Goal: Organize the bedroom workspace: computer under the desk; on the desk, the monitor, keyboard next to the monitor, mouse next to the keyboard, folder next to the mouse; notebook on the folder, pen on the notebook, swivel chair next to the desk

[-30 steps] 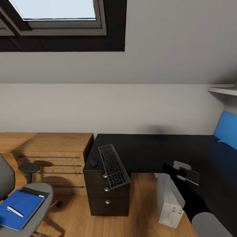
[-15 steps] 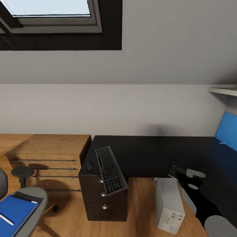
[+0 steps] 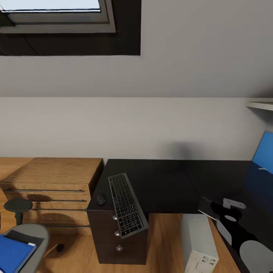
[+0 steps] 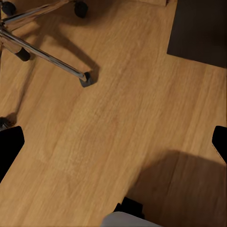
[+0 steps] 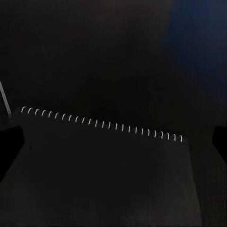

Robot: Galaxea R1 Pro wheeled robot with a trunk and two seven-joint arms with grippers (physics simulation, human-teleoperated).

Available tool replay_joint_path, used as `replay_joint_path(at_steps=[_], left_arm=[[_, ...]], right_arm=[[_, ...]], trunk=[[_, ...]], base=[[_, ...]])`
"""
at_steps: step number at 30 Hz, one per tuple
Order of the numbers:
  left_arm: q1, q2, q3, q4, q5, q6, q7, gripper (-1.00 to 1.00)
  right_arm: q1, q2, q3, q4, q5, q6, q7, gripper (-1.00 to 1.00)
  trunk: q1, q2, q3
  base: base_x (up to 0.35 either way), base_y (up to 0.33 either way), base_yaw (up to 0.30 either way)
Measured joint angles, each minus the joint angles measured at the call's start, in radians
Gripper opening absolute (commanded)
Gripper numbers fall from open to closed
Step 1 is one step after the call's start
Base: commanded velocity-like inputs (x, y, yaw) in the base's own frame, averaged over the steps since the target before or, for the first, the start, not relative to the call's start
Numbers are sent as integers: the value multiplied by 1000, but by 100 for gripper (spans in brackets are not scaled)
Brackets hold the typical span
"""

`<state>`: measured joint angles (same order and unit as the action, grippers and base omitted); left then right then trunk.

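- right gripper [image 5: 113,140] hanging straight over notebook [image 5: 104,179], fingers spread wide, gripping nothing
- notebook lying flat on desk [image 3: 167,182], right wing, near front edge
- its spiral edge running finger to finger, so jaws looking set across long axis; guessing a wrist turn is needed
- left gripper [image 4: 113,142] also spread, empty, pointing at floor
- folder [image 3: 13,253] sitting on swivel chair [image 3: 36,232], far left, closer to left arm

The robot's right arm [image 3: 231,222] is glossy black with rounded segments, a pale grey bracket near the wrist and a light grey rounded shell [image 3: 256,256] lower down. In both wrist views, black fingers [image 4: 9,146] frame the edges; a grey-white curved housing [image 4: 125,220] shows only in the left one.
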<state>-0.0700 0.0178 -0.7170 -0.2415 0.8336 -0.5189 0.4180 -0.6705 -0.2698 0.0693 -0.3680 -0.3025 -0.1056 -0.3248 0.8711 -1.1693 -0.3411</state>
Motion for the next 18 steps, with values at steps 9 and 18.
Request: replay_joint_path(at_steps=[9,18], left_arm=[[0,0,0,-1,-3,-1,-1,100],[0,-1,1,-3,-1,-3,1,100]], right_arm=[[-22,-8,0,25,-2,6,8,100],[-132,-50,-1,147,-99,158,14,100]], trunk=[[0,0,0],[1,0,0]], base=[[284,0,0],[16,0,0]])
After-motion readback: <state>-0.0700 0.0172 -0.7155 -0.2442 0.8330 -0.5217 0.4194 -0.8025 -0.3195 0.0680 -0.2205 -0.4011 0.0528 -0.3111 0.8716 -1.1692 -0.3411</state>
